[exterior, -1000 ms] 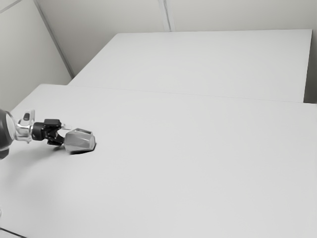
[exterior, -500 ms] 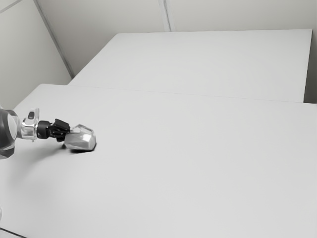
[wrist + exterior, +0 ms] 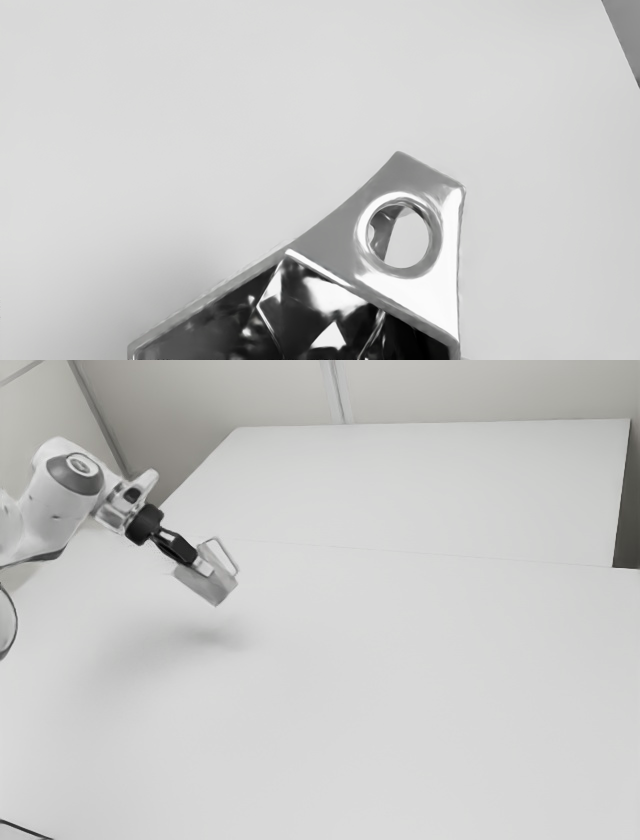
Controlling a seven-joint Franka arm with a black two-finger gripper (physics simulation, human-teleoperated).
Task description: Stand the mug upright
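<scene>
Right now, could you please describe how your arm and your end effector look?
My smooth, rounded white robot arm has a dark-grey round joint cap and a silvery wrist section. The black two-finger end effector has a round black collar.

Mug [image 3: 345, 217]: the wrist view's lower edge cut its body off from you.
Mug interior [image 3: 300, 305]: reflections hid its floor from you.
Gripper [image 3: 204, 568]: in the exterior view, its far finger was hidden from you.
Arm [image 3: 55, 510]: cut off at the exterior view's left edge.
Dark line [image 3: 27, 830], lower corner: cut off, too thin for you to identify.
</scene>
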